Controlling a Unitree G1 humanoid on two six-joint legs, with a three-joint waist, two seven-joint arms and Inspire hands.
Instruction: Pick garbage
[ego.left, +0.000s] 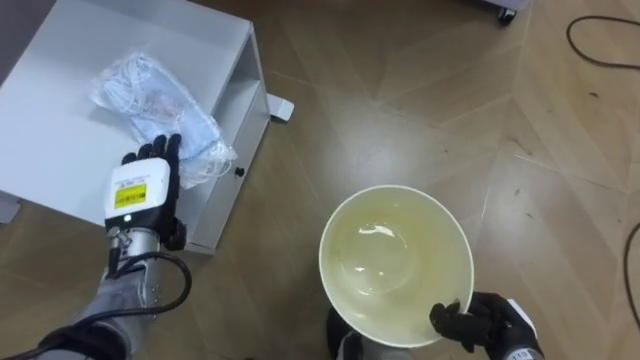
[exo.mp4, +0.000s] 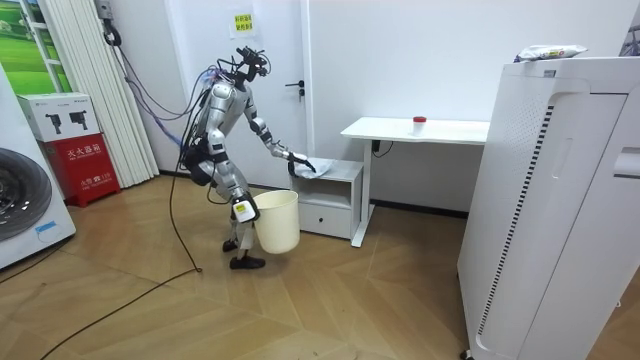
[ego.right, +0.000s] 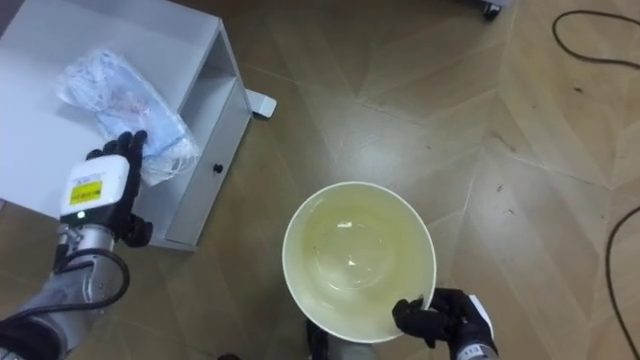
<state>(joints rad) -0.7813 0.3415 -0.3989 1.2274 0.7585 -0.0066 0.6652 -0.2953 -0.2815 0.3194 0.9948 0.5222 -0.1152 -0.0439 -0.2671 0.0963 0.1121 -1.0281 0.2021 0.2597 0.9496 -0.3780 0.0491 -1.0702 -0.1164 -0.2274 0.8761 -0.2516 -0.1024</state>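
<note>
A crumpled clear plastic bag (ego.left: 150, 90) with bluish-white stuff inside lies on top of a low white cabinet (ego.left: 60, 130). My left hand (ego.left: 146, 186) reaches over the cabinet's near edge, with its dark fingers straight and touching the bag's near end. My right hand (ego.left: 487, 322) is shut on the near rim of a round cream waste bin (ego.left: 400, 190), which is empty and held above the wooden floor. In the room view I stand bent forward beside the cabinet (exo.mp4: 335, 190), left hand (exo.mp4: 298, 160) at the bag (exo.mp4: 318, 168), the bin (exo.mp4: 277, 222) at my side.
The cabinet's front has an open shelf and a drawer (ego.left: 236, 115). A white desk (exo.mp4: 415, 130) stands past the cabinet. A tall white appliance (exo.mp4: 560, 200) fills the room view's right. A dark cable (ego.left: 600, 40) loops on the floor at the far right.
</note>
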